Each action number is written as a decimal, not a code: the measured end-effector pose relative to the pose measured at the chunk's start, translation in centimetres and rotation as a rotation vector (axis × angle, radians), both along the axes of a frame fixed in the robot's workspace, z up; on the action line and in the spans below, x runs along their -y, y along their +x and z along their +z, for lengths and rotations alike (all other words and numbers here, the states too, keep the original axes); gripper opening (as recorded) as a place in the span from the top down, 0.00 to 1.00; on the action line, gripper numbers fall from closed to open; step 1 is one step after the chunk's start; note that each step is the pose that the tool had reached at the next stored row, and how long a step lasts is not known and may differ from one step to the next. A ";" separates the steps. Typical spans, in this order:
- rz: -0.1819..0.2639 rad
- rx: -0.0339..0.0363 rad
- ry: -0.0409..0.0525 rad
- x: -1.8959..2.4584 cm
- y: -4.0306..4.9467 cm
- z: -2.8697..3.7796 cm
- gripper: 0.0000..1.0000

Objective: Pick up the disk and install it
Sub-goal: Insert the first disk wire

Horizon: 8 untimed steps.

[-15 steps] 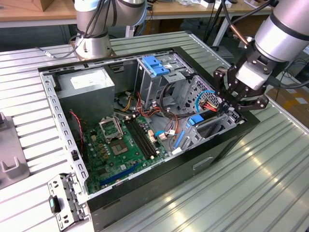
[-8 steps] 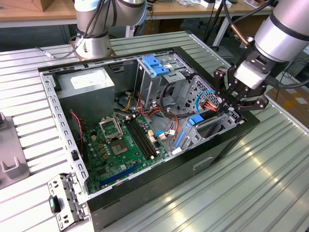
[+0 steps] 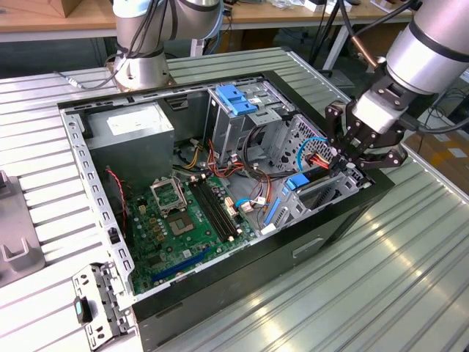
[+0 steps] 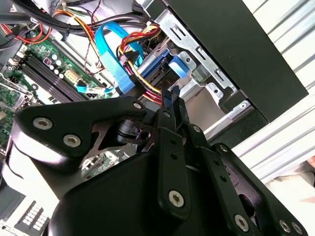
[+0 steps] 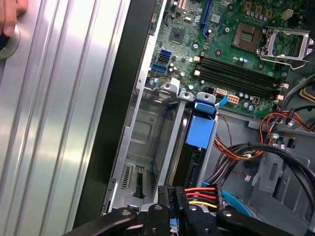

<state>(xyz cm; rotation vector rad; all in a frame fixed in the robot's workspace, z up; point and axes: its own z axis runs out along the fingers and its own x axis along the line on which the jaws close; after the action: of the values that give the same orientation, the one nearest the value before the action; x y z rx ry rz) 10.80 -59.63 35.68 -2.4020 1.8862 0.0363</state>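
The disk (image 3: 316, 185) stands on edge in the drive bay at the open computer case's (image 3: 308, 249) side on the exterior view's right. It is a dark slab (image 5: 194, 162) in a light-blue carrier whose blue tab (image 5: 201, 130) points toward the motherboard. In the second wrist view the carrier's ribbed edge (image 4: 156, 69) shows behind the cables. My gripper (image 3: 343, 165) hangs over the bay's outer end, its fingertips (image 4: 170, 101) almost closed. They sit at the disk's end, beside a plug with red and yellow wires (image 5: 199, 195). I cannot tell whether they touch the disk.
The motherboard (image 3: 183, 213) fills the case floor, with a power supply (image 3: 132, 125) behind it. A light-blue looped cable (image 4: 106, 49) and wire bundles hang beside the bay. A drive cage with blue latch (image 3: 236, 99) stands further back. A person's hand (image 5: 10, 14) rests on the ribbed table.
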 end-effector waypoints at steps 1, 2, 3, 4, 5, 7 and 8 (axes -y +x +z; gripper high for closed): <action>-0.005 0.0000 0.0000 0.00 0.00 0.00 0.83; -0.010 0.0000 0.0000 0.00 0.00 0.00 0.83; -0.017 0.0000 0.0001 0.00 0.00 -0.01 0.83; -0.023 0.0000 0.0000 0.00 -0.01 -0.01 0.83; -0.030 0.0000 0.0000 0.00 -0.01 -0.01 0.83; -0.046 0.0000 0.0000 -0.01 -0.01 -0.01 0.83; -0.055 0.0000 0.0001 -0.01 -0.02 -0.02 0.83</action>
<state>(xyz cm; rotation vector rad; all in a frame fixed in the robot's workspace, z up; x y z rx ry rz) 10.79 -59.62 35.66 -2.3485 1.9513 0.0327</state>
